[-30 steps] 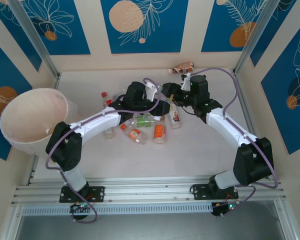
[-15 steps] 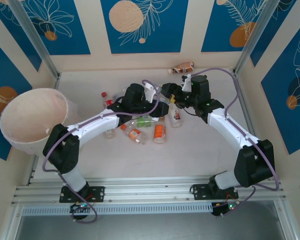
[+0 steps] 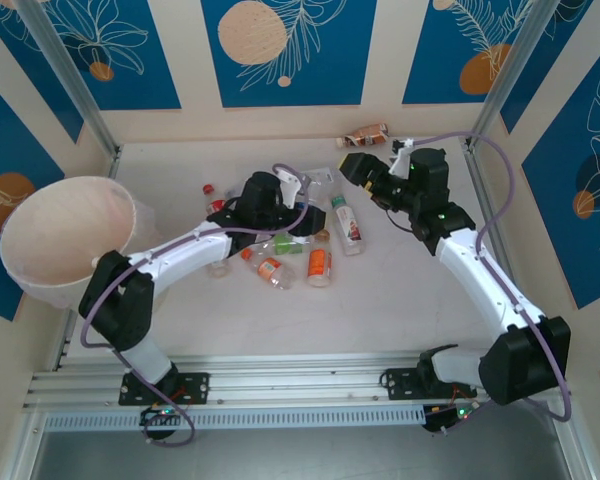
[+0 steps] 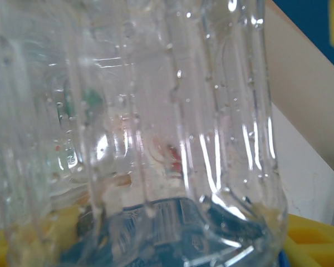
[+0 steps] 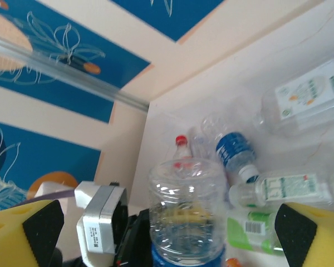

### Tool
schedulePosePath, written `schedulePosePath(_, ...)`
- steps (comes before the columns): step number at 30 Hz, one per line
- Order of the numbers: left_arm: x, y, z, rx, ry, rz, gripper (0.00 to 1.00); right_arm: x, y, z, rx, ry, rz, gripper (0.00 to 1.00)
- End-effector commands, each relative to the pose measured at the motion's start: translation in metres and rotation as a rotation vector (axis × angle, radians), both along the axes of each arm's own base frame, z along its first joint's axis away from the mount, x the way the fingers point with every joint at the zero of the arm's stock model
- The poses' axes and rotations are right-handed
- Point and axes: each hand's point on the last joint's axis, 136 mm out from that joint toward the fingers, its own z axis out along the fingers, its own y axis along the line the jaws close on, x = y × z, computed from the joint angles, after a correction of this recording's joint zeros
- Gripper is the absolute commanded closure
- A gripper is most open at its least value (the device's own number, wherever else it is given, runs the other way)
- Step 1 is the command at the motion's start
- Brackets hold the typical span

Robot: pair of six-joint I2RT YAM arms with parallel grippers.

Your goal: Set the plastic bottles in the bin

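Tabletop and enclosure, near to far. An aluminium rail (image 3: 300,385) at the near edge carries both arm bases. Beyond it lies a plain white table (image 3: 410,300). The plastic bottles (image 3: 318,265) lie loose on it just short of the left jaws, with orange, red and green labels. One with a white-and-red label (image 3: 350,230) lies between the two grippers. The bin (image 3: 68,240), pale pink-white, sits well out to the left of the left jaws, apart from both arms.

The left gripper (image 4: 167,245) has its jaws closed on a clear bottle (image 4: 156,111), whose blue label band sits at the jaw end. The right gripper (image 5: 168,236) has its jaws spread wide, yellow pads (image 5: 22,222) to either side. The clear bottle stands ahead of that gap, touching neither pad.

Past the right jaws lie a red-capped bottle (image 5: 181,142), a blue-labelled bottle (image 5: 232,149) and a white label with green and orange print (image 5: 309,92). The print is too small to read. A green label (image 5: 247,225) bears a barcode.

A brown-labelled bottle (image 3: 365,133) lies at the foot of the far wall. The cream walls carry blue panels (image 3: 285,50) with white leaf outlines and orange discs. Aluminium posts (image 3: 70,80) stand at the corners.
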Motion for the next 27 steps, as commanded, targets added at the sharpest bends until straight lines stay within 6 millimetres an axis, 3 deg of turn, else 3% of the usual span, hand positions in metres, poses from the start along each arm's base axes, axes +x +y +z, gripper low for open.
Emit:
schedulePosePath(1,0.006,0.03,0.03,0.003,-0.03,0.101,0.6,0.002,-0.023,-0.004,-0.006,-0.002,-0.098,0.0)
schedulePosePath(13,-0.004,0.122,0.077,0.247,-0.209,0.371,0.61,0.006,-0.023,-0.028,-0.039,0.076,-0.066,0.0)
schedulePosePath(21,-0.029,0.173,0.143,0.273,-0.36,0.504,0.61,0.015,-0.013,-0.029,-0.052,0.079,-0.029,0.0)
schedulePosePath(27,-0.055,0.194,0.187,0.219,-0.459,0.528,0.62,0.02,-0.005,-0.03,-0.037,0.088,-0.005,0.0)
